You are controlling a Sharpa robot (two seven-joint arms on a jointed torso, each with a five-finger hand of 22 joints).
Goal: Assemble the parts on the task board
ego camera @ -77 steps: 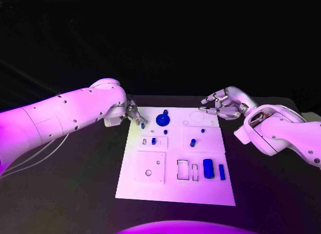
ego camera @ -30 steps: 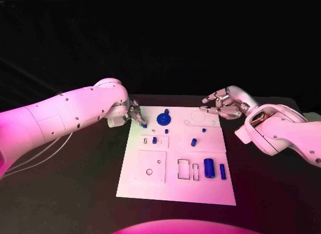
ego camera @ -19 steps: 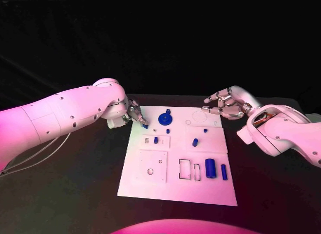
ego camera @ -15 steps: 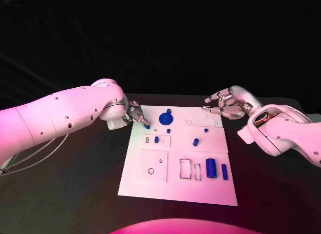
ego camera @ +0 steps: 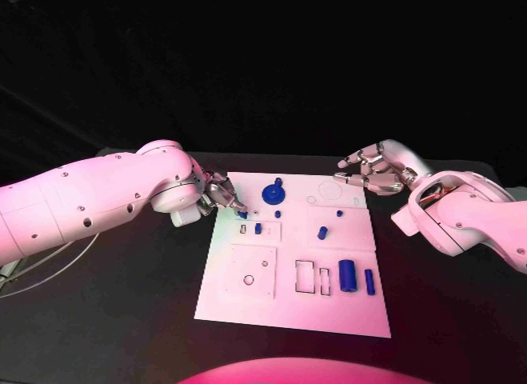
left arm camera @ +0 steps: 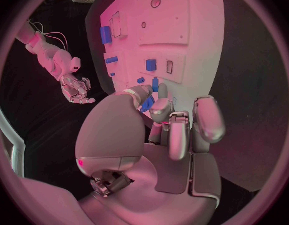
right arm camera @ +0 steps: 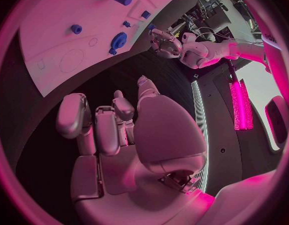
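The white task board lies in the middle of the table. At its far left edge my left hand pinches a small blue part between thumb and a finger; the left wrist view shows that part at the fingertips, just over the board. A round blue disc sits beside it. Small blue pegs stand mid-board. A blue cylinder and a blue bar lie on the right side. My right hand hovers off the far right corner, fingers apart and holding nothing.
Empty outlined slots and a square plate with a hole mark the board's near half. Black table surrounds the board. Cables trail under my left arm.
My left arm has risen a little, its hand edging slightly along the board's left edge with the blue part still pinched. The right hand has barely moved.
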